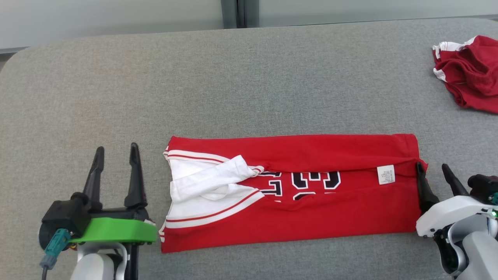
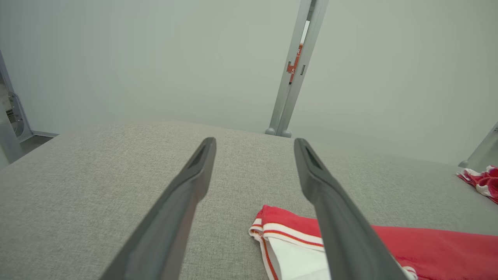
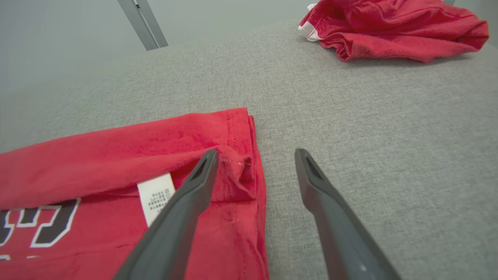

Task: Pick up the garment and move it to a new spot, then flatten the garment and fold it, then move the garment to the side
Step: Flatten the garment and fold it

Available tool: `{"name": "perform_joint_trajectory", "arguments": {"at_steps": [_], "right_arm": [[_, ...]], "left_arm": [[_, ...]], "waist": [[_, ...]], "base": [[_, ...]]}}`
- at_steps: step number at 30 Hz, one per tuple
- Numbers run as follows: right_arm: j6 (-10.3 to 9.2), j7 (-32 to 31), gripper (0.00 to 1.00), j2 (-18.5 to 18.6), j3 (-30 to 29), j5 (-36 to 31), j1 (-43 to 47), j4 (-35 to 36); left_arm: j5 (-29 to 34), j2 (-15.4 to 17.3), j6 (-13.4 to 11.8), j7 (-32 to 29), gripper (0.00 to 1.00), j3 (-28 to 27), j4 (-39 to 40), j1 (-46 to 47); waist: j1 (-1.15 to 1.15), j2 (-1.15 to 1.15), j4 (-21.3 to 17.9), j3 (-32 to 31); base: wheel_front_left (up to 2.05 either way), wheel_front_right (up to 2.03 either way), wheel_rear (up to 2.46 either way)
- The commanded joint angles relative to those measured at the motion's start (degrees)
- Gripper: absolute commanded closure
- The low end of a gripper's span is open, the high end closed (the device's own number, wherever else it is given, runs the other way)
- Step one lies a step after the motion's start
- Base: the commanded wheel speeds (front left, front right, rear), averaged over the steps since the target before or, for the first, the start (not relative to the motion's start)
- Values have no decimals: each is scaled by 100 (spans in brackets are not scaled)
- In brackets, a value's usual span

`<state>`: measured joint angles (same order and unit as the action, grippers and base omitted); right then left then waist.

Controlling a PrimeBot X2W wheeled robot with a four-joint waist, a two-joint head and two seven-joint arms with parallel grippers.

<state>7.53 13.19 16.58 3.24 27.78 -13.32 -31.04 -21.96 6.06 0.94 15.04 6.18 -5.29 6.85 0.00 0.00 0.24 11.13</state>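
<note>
The garment (image 1: 311,210) is a red jersey with white trim and black numbers, lying folded lengthwise into a long band on the grey table (image 1: 233,77). A white care label (image 1: 386,174) shows near its right end. My left gripper (image 1: 116,149) stands open just left of the jersey's white collar end (image 2: 288,241), holding nothing. At the right end my right gripper (image 1: 432,166) is open, its left finger over the red hem corner (image 3: 241,171) and its right finger over bare table.
A second red garment (image 1: 470,72) lies crumpled at the table's far right edge, also in the right wrist view (image 3: 393,29). A grey post (image 2: 295,70) stands behind the table's far edge, against a pale wall.
</note>
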Motion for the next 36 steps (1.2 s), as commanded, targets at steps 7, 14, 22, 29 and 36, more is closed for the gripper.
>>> {"name": "perform_joint_trajectory", "arguments": {"at_steps": [7,14,22,29,36], "right_arm": [[-10,62,0,-166,191,171,-247,-745],[-8,131,100,-327,432,517,-467,-1191],[-10,196,100,-162,482,679,-604,-1276],[-12,202,100,255,-80,502,-387,-1016],[-12,203,100,412,-411,255,-197,-594]], "left_arm": [[775,-200,269,13,0,-620,-141,-173],[1047,-290,400,14,0,-960,-238,-201],[1076,-314,478,14,0,-1069,-339,-250],[1032,-315,476,14,0,-1069,-355,-339],[1035,-314,417,14,0,-1068,-317,-452]], "waist": [[0,0,40,35],[0,0,40,45],[0,0,29,-49],[0,0,-36,-172],[0,0,-105,-332]], "base": [[0,0,0],[0,0,0],[0,0,0],[0,0,0],[0,0,0]]}}
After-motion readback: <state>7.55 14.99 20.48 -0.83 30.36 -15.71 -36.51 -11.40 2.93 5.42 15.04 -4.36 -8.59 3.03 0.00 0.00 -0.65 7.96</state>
